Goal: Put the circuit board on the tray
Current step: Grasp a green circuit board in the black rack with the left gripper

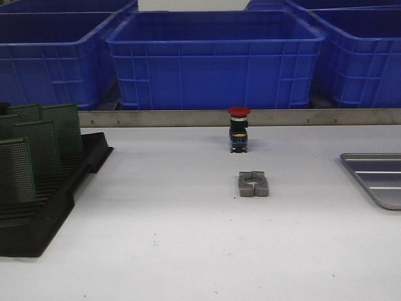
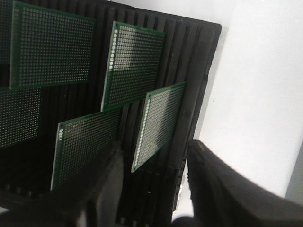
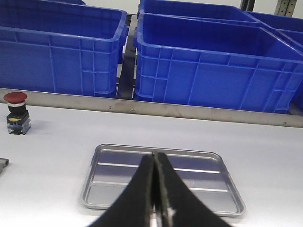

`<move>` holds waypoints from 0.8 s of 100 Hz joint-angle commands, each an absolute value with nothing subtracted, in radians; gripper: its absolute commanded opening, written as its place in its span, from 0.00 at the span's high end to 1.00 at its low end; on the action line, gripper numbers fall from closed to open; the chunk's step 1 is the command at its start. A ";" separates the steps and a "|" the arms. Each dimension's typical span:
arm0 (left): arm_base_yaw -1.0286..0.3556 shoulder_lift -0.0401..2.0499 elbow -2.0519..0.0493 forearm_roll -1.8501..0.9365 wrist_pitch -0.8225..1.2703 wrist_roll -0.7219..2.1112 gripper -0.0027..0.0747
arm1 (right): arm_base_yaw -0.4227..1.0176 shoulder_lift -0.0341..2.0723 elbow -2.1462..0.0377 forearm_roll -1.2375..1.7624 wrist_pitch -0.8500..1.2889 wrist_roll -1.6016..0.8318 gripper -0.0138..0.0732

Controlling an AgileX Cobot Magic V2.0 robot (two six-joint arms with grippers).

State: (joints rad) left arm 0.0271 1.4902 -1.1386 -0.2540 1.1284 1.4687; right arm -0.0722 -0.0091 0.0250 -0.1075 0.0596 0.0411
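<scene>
In the front view, you are looking at the pick step not yet done: green circuit boards [image 1: 41, 147] are standing upright in the black slotted rack [image 1: 44, 213] on the left of the desk [image 1: 188, 251], while the tray [image 1: 376, 179] is lying empty at the right edge, well apart. Neither arm is showing here.

In the left wrist view, your left hand [image 2: 151, 175] is hanging released over the rack, its fingers [image 2: 102, 189] straddling the nearest circuit board [image 2: 158, 125]; I judge you next need to descend and clamp it squarely.

In the right wrist view, your right hand [image 3: 155, 189] is clenched on nothing above the bare tray [image 3: 161, 177]; the blue bins [image 3: 208, 61] behind are showing no contents
</scene>
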 commanded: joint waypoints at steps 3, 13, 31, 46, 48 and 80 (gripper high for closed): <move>0.029 1.494 -1.168 -0.281 1.104 1.475 0.59 | -0.072 -0.033 0.026 -0.114 -0.011 0.038 0.91; 0.029 1.526 -1.168 -0.264 1.093 1.475 0.59 | -0.072 -0.033 0.026 -0.114 -0.011 0.038 0.91; 0.029 1.591 -1.168 -0.260 1.089 1.475 0.59 | -0.072 -0.033 0.026 -0.114 -0.011 0.038 0.91; 0.029 1.634 -1.168 -0.255 1.078 1.475 0.59 | -0.072 -0.033 0.026 -0.114 -0.011 0.038 0.91; 0.029 1.639 -1.168 -0.255 1.075 1.475 0.59 | -0.072 -0.033 0.026 -0.114 -0.011 0.038 0.91; 0.029 1.651 -1.168 -0.255 1.106 1.475 0.74 | -0.072 -0.033 0.026 -0.114 -0.011 0.038 0.91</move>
